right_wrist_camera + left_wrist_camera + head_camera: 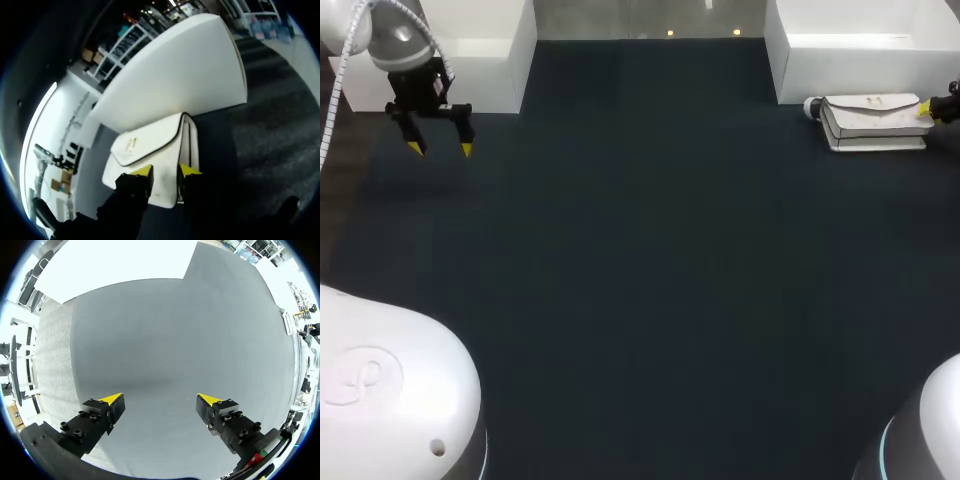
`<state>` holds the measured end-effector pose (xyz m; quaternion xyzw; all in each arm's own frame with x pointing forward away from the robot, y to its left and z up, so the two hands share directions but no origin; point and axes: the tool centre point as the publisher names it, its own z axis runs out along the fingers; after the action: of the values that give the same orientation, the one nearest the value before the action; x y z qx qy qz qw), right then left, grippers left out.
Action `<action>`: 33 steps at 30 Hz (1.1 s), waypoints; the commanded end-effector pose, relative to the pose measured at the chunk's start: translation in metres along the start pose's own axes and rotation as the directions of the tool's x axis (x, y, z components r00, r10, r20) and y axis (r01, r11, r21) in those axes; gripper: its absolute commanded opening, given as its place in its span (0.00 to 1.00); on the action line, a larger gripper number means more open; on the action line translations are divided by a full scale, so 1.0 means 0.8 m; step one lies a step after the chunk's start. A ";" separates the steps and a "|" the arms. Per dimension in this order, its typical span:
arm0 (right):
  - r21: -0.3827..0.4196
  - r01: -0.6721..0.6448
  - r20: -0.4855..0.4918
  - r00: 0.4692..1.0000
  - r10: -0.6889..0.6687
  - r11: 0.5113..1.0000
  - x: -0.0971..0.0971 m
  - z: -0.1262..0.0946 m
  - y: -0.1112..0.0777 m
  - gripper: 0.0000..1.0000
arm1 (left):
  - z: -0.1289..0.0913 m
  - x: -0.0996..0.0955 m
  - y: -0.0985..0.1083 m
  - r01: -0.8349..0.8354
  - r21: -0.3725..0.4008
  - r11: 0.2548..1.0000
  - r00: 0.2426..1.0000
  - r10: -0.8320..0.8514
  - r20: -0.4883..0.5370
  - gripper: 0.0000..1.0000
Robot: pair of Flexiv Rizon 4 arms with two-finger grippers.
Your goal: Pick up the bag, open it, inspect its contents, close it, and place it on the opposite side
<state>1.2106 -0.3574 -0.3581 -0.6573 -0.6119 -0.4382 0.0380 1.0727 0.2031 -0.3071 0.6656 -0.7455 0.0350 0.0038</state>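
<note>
Letting go of the white bag: right gripper is opening at its near end, both yellow tips still right at it. Bag sits on the counter, stretching ahead of that gripper. Left gripper spread wide, nothing between its tips, bare counter beneath.

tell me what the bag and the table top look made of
The bag looks like smooth white leather or faux leather, which one I cannot tell: even satin face, flap edged in dark piping. The table top seems covered in dark matte fabric or mat: no glare, and a fine grainy texture in the right wrist view.
</note>
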 end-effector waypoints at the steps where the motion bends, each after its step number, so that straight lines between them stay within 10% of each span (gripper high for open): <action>1: 0.818 0.101 -0.192 0.976 0.104 0.567 -0.007 -0.009 0.012 1.00 | 0.000 0.000 0.000 0.001 0.000 1.000 1.000 -0.001 0.001 1.00; 16: 0.756 -0.002 0.155 0.972 -0.177 0.654 0.044 -0.079 0.011 1.00 | 0.000 0.000 0.000 0.001 0.000 1.000 1.000 -0.001 0.001 1.00; 33: 0.720 -0.124 0.416 0.864 -0.282 0.683 0.103 -0.094 -0.040 1.00 | 0.000 0.000 0.000 0.001 0.000 1.000 1.000 -0.001 0.001 1.00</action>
<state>1.1330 -0.3373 -0.2813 -0.6561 -0.7435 -0.0971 0.0853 1.0727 0.2031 -0.3070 0.6656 -0.7455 0.0349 0.0039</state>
